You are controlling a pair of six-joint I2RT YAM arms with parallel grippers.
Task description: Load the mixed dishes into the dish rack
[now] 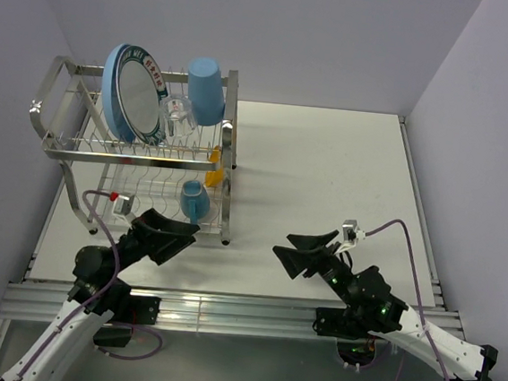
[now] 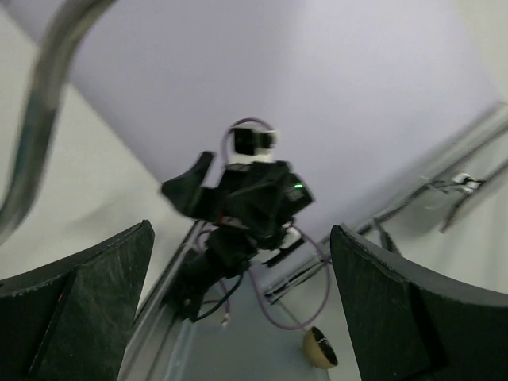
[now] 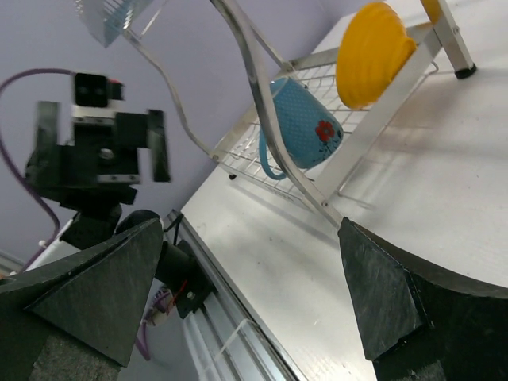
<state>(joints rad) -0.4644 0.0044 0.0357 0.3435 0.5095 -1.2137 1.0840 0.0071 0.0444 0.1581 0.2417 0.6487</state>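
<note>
Both arms sit low over the worktop [image 1: 329, 162], elbows folded back by their bases, forearms angled in toward each other. Left gripper [image 1: 186, 236] points across at the right arm [image 2: 254, 202]. We see its jaws spread wide and its fingers [image 2: 87, 305] with nothing between them. Right gripper [image 1: 300, 249] points back toward the left arm [image 3: 95, 151], also fully spread, and its fingers [image 3: 87, 294] are bare too. The two grippers face each other, well apart. The dish rack [image 1: 61, 140] stands just beyond the left gripper, with its near corner close to the fingertips. From the right gripper it lies ahead and off to one side, well apart. All the dishes are in the rack. The light blue mug [image 1: 194, 201] is on the lower tier, the dish nearest the left gripper. The small yellow-orange bowl [image 1: 213, 173] stands on edge just past it. Farther from both grippers, on the upper tier, the large plain blue plate [image 1: 113, 87] and the white plate with dark patterned rim [image 1: 139, 98] stand upright against each other. The clear glass [image 1: 176, 116] and blue tumbler [image 1: 206, 90] are beside them. In the right wrist view, the mug and bowl show between the fingers, behind a rack tube.
</note>
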